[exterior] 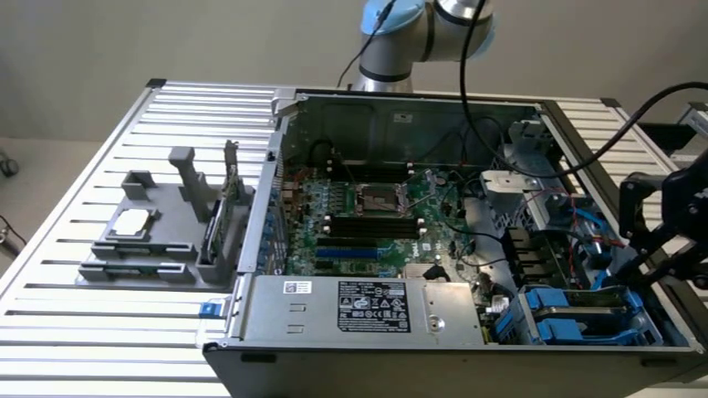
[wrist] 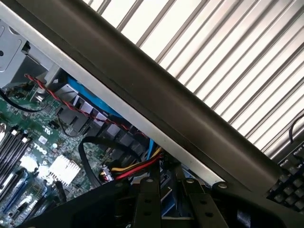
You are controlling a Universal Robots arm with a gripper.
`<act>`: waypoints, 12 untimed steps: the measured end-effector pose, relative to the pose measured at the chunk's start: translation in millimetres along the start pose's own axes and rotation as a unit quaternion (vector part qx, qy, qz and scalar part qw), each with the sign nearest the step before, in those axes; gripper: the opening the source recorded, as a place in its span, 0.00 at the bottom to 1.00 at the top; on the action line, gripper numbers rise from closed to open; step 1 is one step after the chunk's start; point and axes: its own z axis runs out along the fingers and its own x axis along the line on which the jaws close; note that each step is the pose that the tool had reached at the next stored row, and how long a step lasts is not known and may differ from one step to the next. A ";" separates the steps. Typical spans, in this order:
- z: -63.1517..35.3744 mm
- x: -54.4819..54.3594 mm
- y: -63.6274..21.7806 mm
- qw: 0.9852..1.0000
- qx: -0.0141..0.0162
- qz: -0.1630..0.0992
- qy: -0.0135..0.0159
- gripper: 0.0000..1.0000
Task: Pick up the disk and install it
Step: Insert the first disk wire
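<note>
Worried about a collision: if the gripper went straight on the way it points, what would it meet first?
Likely the blue drive bay in the case's corner, below the gripper; depth is unclear.

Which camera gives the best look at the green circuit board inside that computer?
The exterior view: it looks down into the open computer case and shows the green circuit board almost whole. The wrist view catches one part of it, beside cables.

Exterior high, overlooks case (exterior: 443,369); wrist close; share motherboard (exterior: 437,220) (wrist: 33,142).
</note>
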 end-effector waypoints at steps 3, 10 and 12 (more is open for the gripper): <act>0.7 0.0 0.1 1.000 0.008 0.010 0.008 0.25; 2.3 -2.0 2.8 0.999 0.025 0.015 0.023 0.25; 2.4 -3.5 4.7 0.999 0.028 0.014 0.030 0.25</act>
